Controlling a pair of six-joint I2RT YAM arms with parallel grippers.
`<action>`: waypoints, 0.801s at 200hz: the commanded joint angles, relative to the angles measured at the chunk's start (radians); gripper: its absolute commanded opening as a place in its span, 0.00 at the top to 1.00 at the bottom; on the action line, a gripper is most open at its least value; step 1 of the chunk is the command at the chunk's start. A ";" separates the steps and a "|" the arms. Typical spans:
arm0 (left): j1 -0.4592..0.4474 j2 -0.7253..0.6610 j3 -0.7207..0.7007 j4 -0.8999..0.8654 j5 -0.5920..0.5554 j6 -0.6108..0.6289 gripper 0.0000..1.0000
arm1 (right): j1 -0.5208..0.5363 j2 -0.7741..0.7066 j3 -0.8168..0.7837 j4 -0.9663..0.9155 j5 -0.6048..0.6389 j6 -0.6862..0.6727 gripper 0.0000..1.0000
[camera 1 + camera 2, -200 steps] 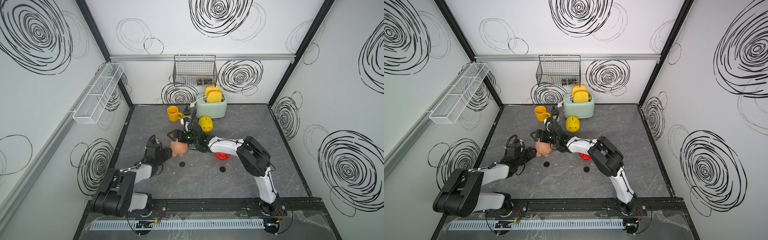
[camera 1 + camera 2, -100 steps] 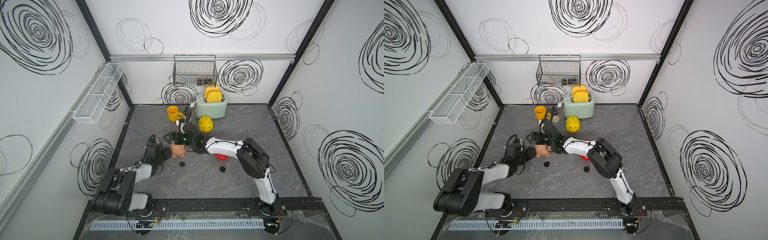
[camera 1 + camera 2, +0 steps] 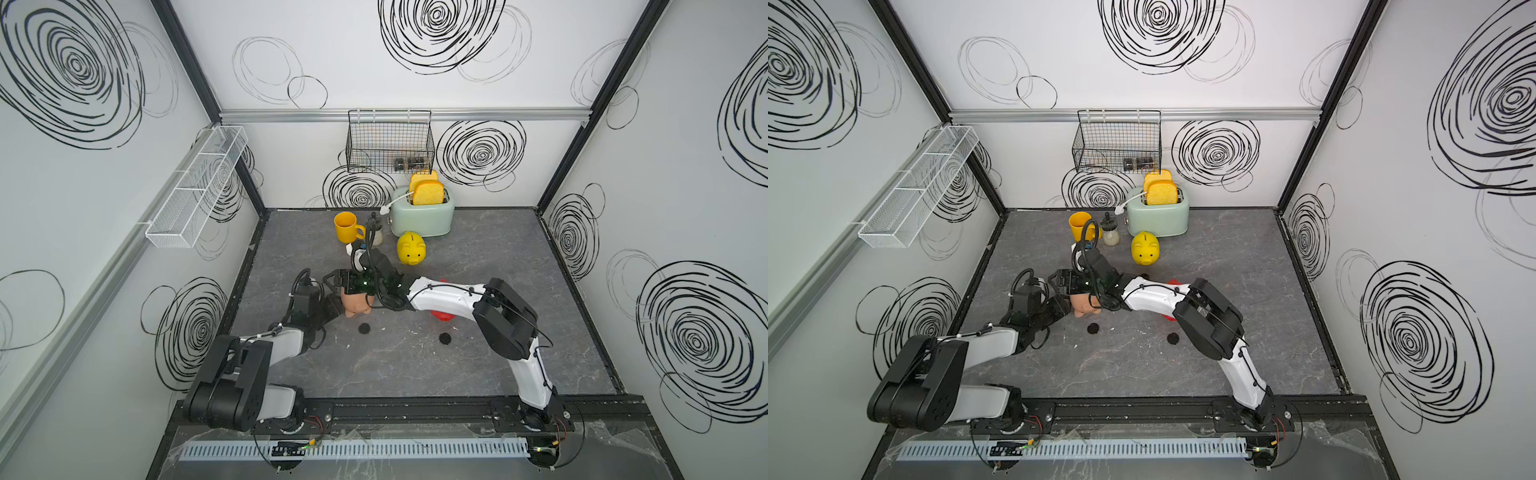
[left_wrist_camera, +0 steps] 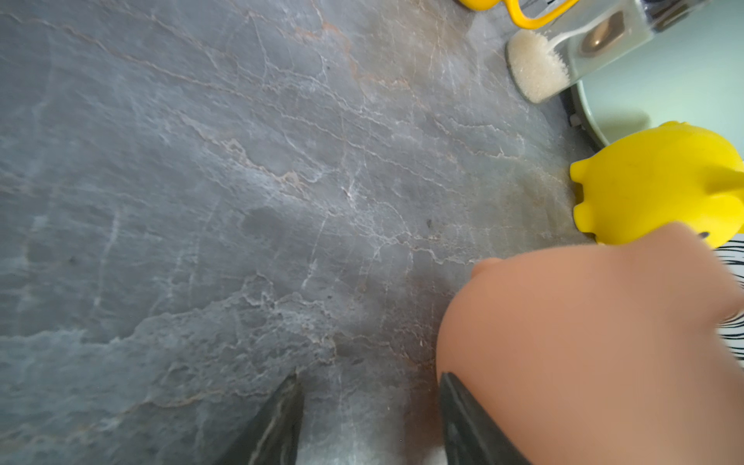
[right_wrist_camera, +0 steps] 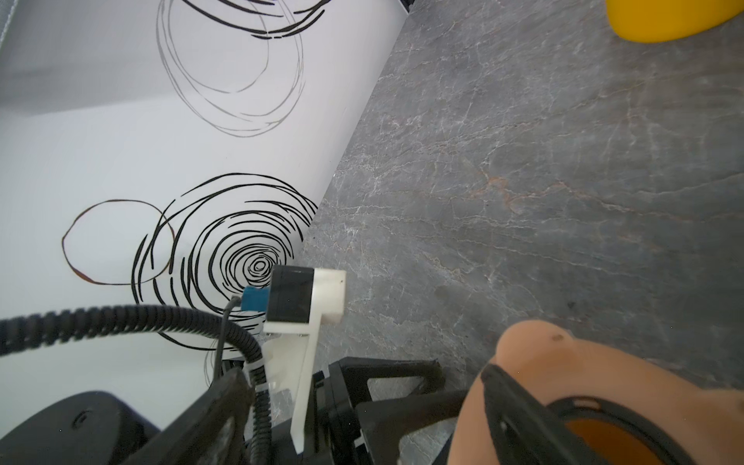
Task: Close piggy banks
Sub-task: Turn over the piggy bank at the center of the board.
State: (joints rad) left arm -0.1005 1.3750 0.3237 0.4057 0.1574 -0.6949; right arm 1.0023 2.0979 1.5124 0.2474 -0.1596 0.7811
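Right end effector shifted left, now directly above pink pig.

No lettering, label, brand, number or sign can be read on the yellow piggy bank, the pink piggy bank, the mug, the toaster or the spiral-scribbled walls.

Red pig mostly behind R arm
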 commanded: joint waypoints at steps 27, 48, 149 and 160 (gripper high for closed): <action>0.016 -0.017 -0.002 -0.011 -0.007 0.009 0.41 | 0.033 -0.063 0.020 -0.033 0.015 -0.062 0.08; 0.028 -0.027 -0.003 -0.023 -0.007 0.012 0.41 | 0.047 -0.074 0.028 -0.040 0.007 -0.086 0.09; 0.044 -0.172 -0.021 -0.069 -0.009 -0.023 0.41 | 0.085 -0.194 -0.002 -0.160 0.173 -0.211 0.08; 0.045 -0.217 -0.019 -0.085 -0.007 -0.034 0.41 | 0.083 -0.234 -0.046 -0.147 0.206 -0.228 0.08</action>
State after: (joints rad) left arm -0.0643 1.2358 0.3073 0.3367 0.1555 -0.7002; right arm 1.0840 1.9728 1.5082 0.1371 -0.0490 0.6106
